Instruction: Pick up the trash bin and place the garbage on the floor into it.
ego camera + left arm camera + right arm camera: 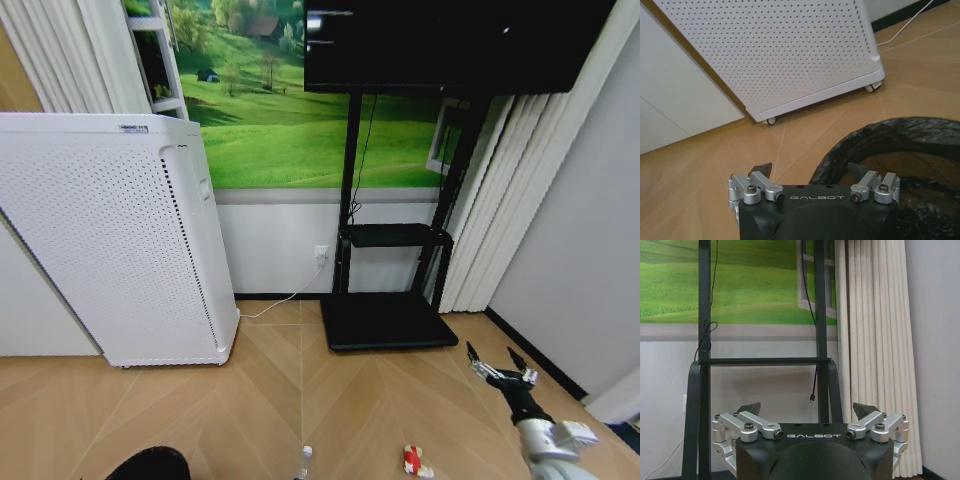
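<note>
A tall white perforated appliance (110, 235) on small wheels stands against the wall at the left, and a black TV stand (385, 300) with a dark screen sits in front of a green meadow mural. Wood-patterned floor (280, 400) fills the foreground.

The trash bin (900, 150), black and lined with a dark bag, sits just beside the left end effector (810, 172). Its fingers are spread and empty, 1 tip over bare floor and the other at the bin's rim, a pose that looks suited to gripping that rim. In the head view the bin's dark edge shows at the bottom left.

The right end effector (497, 358) hangs low at the right with fingers spread, holding nothing, apparently waiting.

2 pieces of garbage lie on the floor near the bottom edge: a red-and-white wrapper (415, 461) and a small clear bottle (304, 465), well apart from the bin.
</note>
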{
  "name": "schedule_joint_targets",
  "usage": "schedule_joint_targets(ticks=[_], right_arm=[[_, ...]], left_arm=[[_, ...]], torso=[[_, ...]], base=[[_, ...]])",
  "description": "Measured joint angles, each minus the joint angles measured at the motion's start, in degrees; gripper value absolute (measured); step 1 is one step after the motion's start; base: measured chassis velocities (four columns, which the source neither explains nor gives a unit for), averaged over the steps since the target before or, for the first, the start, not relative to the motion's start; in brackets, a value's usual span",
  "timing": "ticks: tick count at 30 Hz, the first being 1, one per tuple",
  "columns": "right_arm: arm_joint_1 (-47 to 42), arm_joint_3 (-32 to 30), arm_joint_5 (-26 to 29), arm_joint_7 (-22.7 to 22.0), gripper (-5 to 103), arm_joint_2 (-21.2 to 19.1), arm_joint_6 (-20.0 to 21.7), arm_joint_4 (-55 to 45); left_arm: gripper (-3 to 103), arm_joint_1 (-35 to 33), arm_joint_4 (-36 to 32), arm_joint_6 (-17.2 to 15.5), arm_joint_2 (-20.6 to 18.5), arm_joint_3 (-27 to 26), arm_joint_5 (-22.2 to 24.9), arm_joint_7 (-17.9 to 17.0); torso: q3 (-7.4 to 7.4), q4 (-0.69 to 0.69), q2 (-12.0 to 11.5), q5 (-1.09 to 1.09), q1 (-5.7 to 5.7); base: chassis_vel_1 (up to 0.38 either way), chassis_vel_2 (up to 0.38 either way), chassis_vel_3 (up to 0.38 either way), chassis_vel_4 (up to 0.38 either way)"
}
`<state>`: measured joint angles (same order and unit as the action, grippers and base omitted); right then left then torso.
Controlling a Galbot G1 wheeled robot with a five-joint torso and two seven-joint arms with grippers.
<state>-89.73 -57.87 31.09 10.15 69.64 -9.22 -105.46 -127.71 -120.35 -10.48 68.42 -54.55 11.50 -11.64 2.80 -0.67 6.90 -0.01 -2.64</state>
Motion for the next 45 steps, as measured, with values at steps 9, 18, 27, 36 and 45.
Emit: schedule_joint_targets(ticks=[9,18,27,36,45], right_arm=[[0.68,0.39,-0.07,-0.06,100,-0.03,0.15,0.54],[0.78,0.75,-0.56,-0.06,100,0.49,0.2,0.78],[0.75,0.83,-0.83,-0.06,100,0.66,0.21,0.87],[0.85,0.94,-1.14,-0.05,100,0.77,0.21,1.14],[1.2,1.52,-1.66,-0.03,100,1.2,0.24,1.29]], left_arm=[[85,0.35,2.99,-0.36,-1.08,-1.93,0.68,-0.39],[85,3.51,6.76,0.25,-1.74,-0.52,1.12,1.43],[85,5.69,8.6,0.41,-1.02,1.84,0.59,2.68],[85,7.09,10.86,0.61,-0.27,3.84,-1.01,4.18],[85,8.32,13.19,0.75,-0.17,4.28,-1.52,4.52]], torso=[[0.01,0.01,0.01,0.01,0.0],[0.02,-0.01,0.01,0.01,-0.01],[0.02,0.0,0.02,0.01,0.0],[0.02,0.0,0.02,0.01,0.0],[0.02,0.0,0.02,0.01,0.0]], base=[[0.0,0.0,0.0,0.0],[0.0,0.0,0.0,0.0],[0.0,0.0,0.0,0.0],[0.0,0.0,0.0,0.0],[0.0,0.0,0.0,0.0]])
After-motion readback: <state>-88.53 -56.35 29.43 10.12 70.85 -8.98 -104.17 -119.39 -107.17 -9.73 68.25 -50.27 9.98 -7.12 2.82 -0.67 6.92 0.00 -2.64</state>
